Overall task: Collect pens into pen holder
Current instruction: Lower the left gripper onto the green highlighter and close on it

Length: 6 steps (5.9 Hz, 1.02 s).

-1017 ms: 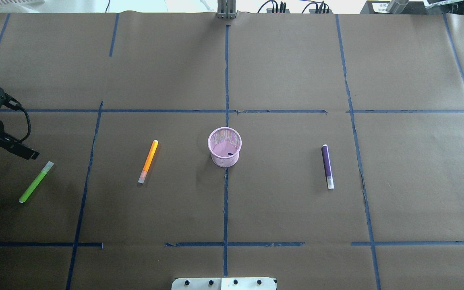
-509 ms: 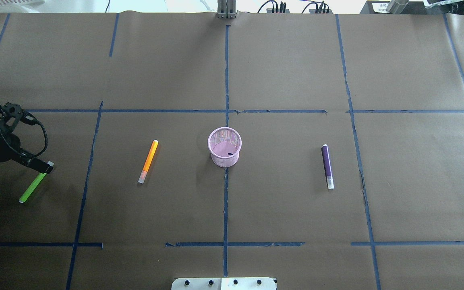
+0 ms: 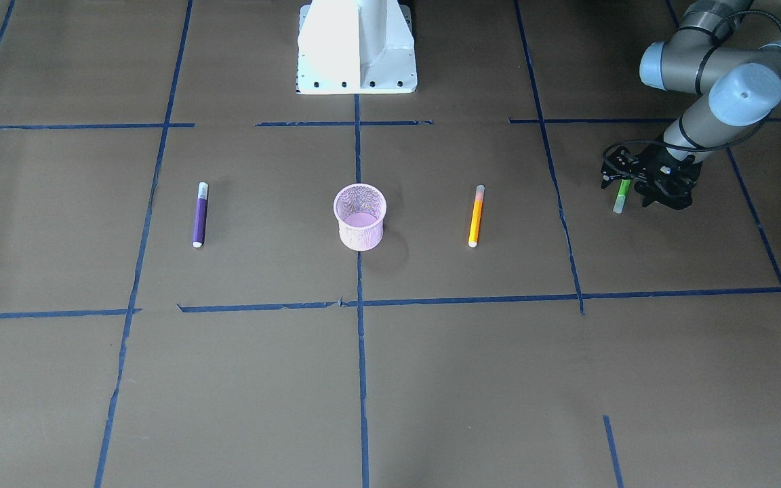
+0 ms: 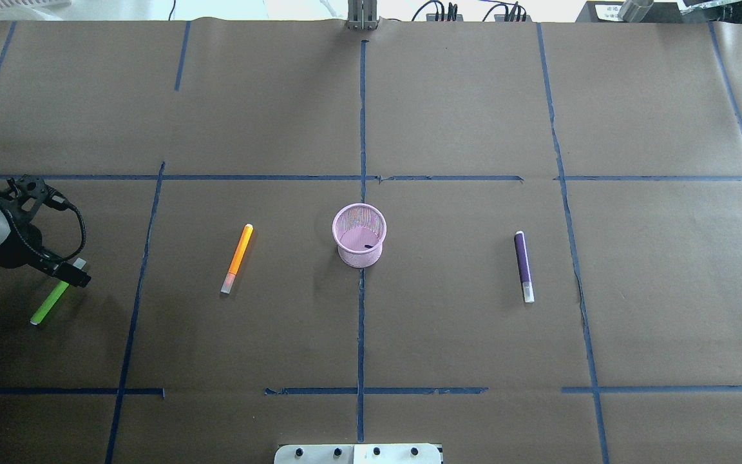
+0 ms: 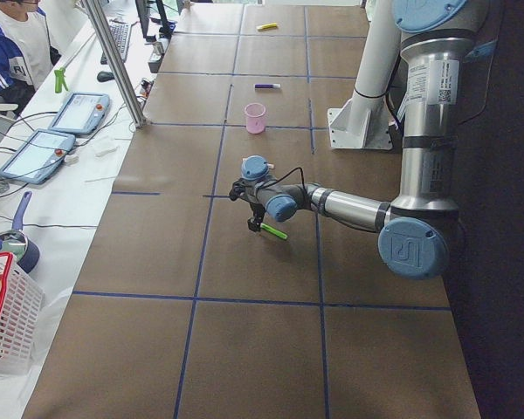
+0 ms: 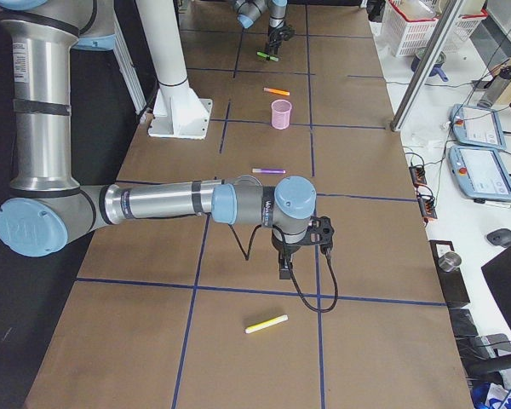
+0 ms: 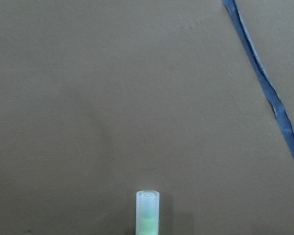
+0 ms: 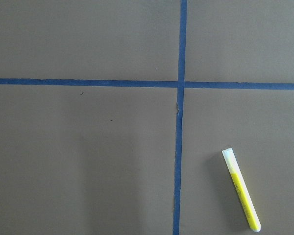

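Note:
The pink mesh pen holder [image 4: 359, 243] stands upright at the table's middle. An orange pen [image 4: 237, 258] lies to its left and a purple pen [image 4: 523, 266] to its right. A green pen [image 4: 49, 306] lies at the far left. My left gripper [image 4: 73, 274] hangs open over the pen's capped end, and that cap shows at the bottom of the left wrist view [image 7: 148, 215]. A yellow pen [image 8: 241, 189] lies on the paper near my right gripper [image 6: 284, 271]. I cannot tell whether the right gripper is open or shut.
Brown paper with blue tape lines [image 4: 361, 309] covers the table. The robot's white base [image 3: 356, 47] stands at the near edge. A red basket [image 5: 4, 323], tablets and a pan lie on a side bench, and a person stands there.
My left gripper has moved right and toward the robot's side, from beside the green pen to over its capped end. The pens and the holder have not moved.

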Tool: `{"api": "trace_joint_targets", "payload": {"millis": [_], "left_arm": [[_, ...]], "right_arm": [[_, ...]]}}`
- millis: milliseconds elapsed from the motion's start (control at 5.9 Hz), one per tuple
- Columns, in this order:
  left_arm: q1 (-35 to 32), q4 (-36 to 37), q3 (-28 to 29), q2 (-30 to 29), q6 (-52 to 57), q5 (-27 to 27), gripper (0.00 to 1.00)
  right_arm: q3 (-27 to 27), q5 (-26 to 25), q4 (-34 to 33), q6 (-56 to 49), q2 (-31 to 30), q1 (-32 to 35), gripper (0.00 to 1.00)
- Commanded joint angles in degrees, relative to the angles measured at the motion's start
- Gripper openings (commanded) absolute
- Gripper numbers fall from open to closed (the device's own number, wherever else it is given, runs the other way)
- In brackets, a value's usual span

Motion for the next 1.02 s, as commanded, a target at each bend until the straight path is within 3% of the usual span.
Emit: {"api": "trace_joint_targets", "payload": {"millis": [0, 339, 678, 848], "left_arm": [[0.2, 0.1, 0.3, 0.0, 0.6, 0.0, 0.83], [0.3, 0.1, 0.3, 0.6, 0.8, 0.0, 0.57], [0.2, 0.1, 0.2, 0.7, 0.9, 0.0, 0.11], [0.2, 0.1, -0.2, 0.7, 0.9, 0.0, 0.02]], "right_arm": [[-0.1, 0.0, -0.1, 0.0, 0.0, 0.0, 1.0], [-0.3, 0.1, -0.1, 0.1, 0.1, 0.0, 1.0], [-0.3, 0.1, -0.1, 0.1, 0.1, 0.0, 1.0], [-0.4, 0.0, -0.1, 0.1, 0.2, 0.0, 1.0]]}}
